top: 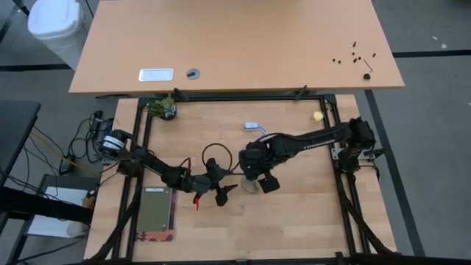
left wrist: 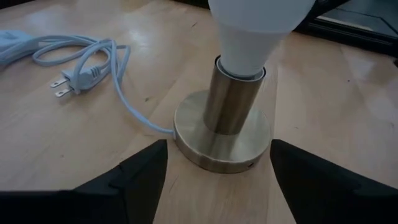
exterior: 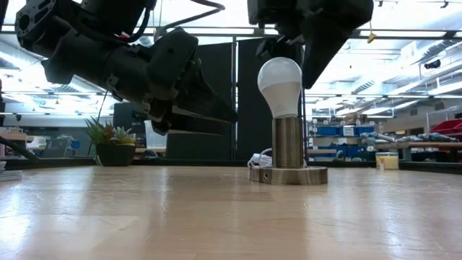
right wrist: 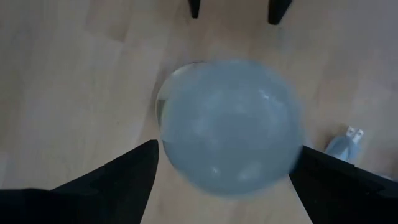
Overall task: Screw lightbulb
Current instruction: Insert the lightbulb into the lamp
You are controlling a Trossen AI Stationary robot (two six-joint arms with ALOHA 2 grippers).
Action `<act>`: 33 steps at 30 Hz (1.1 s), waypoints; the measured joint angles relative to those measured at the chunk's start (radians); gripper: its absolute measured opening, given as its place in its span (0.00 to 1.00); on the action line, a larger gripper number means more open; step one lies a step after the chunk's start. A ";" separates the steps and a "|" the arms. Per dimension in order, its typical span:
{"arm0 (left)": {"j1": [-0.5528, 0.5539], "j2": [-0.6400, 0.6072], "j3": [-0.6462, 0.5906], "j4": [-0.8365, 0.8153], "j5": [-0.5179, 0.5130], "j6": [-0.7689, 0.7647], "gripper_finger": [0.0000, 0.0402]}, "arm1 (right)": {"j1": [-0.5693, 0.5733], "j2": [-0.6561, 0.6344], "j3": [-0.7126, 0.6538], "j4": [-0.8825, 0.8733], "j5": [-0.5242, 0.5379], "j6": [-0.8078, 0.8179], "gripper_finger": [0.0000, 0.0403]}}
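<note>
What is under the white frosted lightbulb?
The white frosted lightbulb stands in a brushed-metal cylindrical socket on a round brass-coloured disc base with a white cord. Its screw base is hidden inside the socket.

The lightbulb (exterior: pixel 280 85) sits upright in the socket (exterior: pixel 288 143), whose round base (exterior: pixel 289 175) rests on the tabletop (top: pixel 294 221) near its centre. Directly over the bulb hangs the right pincer (top: pixel 259 182), fingers apart on either side of it. At nine o'clock from the base, just beside it, the left pincer (top: pixel 225 193) points toward it, fingers spread, not touching. The cord (left wrist: pixel 118 81) and plug (left wrist: pixel 68 81) lie near the base. A potted plant (top: pixel 163 109) stands at eleven o'clock, well apart.
</note>
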State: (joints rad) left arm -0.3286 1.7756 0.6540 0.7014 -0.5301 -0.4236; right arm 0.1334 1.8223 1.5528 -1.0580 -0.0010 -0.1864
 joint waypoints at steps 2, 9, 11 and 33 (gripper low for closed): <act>0.000 0.000 0.000 0.001 0.000 0.000 0.72 | 0.003 0.009 0.000 0.009 0.000 0.000 0.88; 0.002 0.000 0.000 0.004 0.000 0.000 0.72 | 0.004 0.042 0.032 0.050 -0.001 -0.009 0.87; 0.002 0.000 0.000 0.004 0.000 0.000 0.72 | 0.004 0.043 0.037 0.055 -0.001 -0.021 0.87; -0.001 0.000 0.000 0.010 0.032 -0.044 0.72 | 0.000 0.132 0.041 0.096 -0.044 -0.056 0.81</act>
State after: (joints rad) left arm -0.3294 1.7756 0.6540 0.7117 -0.4984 -0.4680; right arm 0.1339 1.9548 1.5936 -0.9620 -0.0453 -0.2419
